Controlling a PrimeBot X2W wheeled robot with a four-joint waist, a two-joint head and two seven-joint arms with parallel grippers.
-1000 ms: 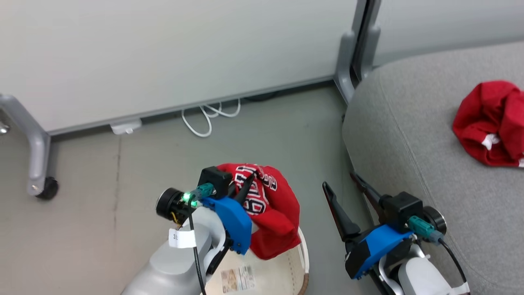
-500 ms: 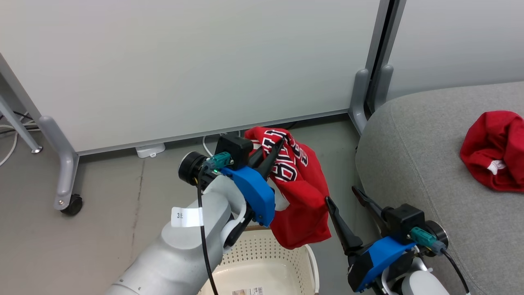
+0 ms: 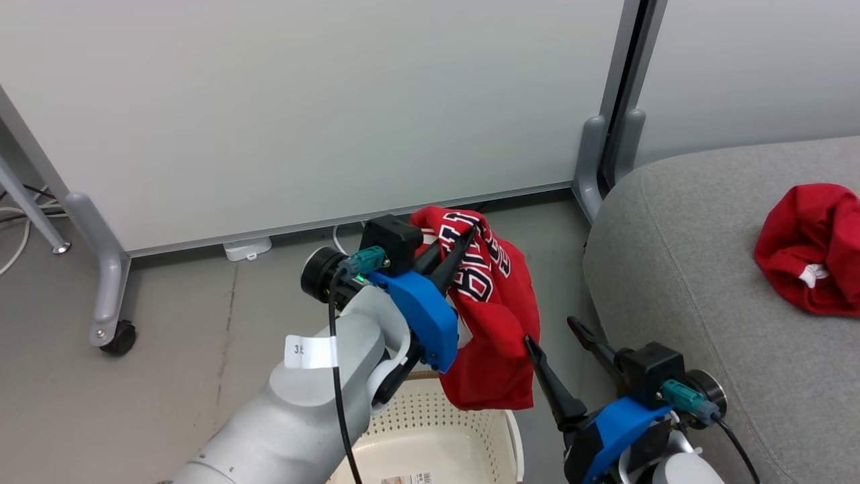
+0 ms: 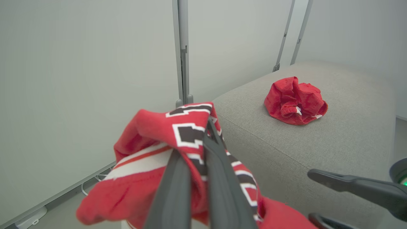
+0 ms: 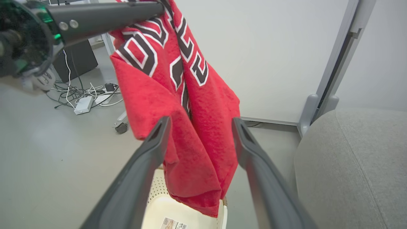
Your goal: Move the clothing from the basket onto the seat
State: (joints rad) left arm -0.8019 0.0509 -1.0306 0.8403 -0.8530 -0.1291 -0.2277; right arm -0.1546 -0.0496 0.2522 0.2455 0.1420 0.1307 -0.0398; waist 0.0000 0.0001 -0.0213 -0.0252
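Basket [image 3: 437, 430] cut off by the bottom edge, partly behind the left arm; sticker inside unreadable. Right claw [image 3: 549, 331] spread wide, empty, just beside the hanging jersey [image 3: 497, 323]. Left claw [image 3: 465, 240] pinched tight on the jersey's top, holding it in the air above the basket. Jersey is red with white stripes and black-white lettering too crumpled to read. Grey seat [image 3: 685, 269], cropped at right, carries the plain red garment [image 3: 806, 249], bunched, white tag showing. Two garments, one basket, two claws.
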